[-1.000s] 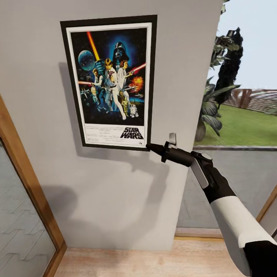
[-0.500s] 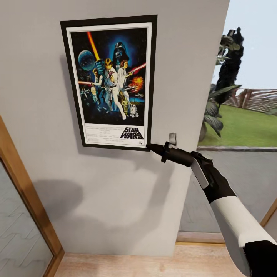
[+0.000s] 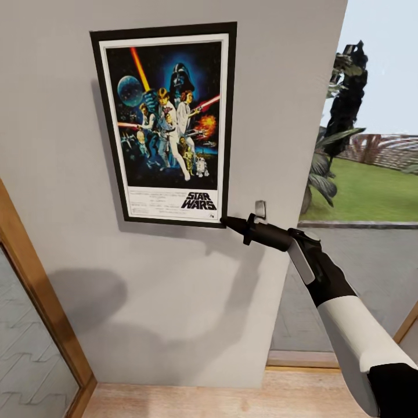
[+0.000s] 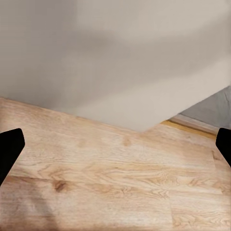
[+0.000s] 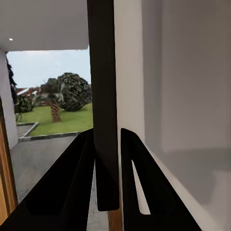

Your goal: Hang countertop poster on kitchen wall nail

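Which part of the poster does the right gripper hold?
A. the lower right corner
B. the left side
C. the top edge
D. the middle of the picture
A: the right gripper meets the poster at its lower right corner, and its fingers close on the black frame edge.

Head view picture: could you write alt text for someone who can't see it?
A framed Star Wars poster is held in front of a grey wall, and the robot's right gripper grips its lower right corner. The black-and-white arm reaches up from the lower right. Past the wall's right edge lie a lawn and plants; a wooden door frame and pale wood floor show below.
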Controlling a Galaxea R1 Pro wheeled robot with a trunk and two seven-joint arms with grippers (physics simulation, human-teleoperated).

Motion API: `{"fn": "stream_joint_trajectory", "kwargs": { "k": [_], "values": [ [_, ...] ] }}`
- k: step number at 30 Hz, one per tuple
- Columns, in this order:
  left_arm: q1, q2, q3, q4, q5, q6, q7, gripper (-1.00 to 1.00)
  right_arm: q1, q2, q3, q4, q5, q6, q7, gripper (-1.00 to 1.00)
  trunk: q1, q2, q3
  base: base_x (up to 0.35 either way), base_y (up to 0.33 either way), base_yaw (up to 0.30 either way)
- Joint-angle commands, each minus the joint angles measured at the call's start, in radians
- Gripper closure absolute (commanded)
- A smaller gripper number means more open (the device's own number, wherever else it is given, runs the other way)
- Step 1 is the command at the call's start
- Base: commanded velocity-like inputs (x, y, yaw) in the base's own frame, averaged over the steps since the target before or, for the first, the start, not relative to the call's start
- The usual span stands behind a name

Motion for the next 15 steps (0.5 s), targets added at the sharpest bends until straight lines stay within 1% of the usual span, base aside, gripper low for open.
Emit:
{"fn": "stream_joint_trajectory", "kwargs": {
  "k": [1,13,15],
  "values": [
    [0.000,0.000,-0.008,0.000,0.007,-0.004,-0.002,-1.00,-0.001,-0.001,0.003,-0.001,-0.012,0.012,0.001,1.00,0.000,-0.001,-0.001,0.000,0.000,0.000],
    [0.000,0.000,-0.008,0.000,0.007,-0.004,-0.002,-1.00,0.000,-0.002,0.005,-0.006,-0.012,0.016,0.005,1.00,0.000,-0.001,-0.001,0.001,0.000,0.000],
    [0.000,0.000,-0.008,0.000,0.007,-0.004,-0.002,-1.00,-0.001,-0.002,0.005,-0.006,-0.011,0.017,0.005,1.00,0.000,-0.001,-0.001,0.092,0.000,0.000]
  ]
}}
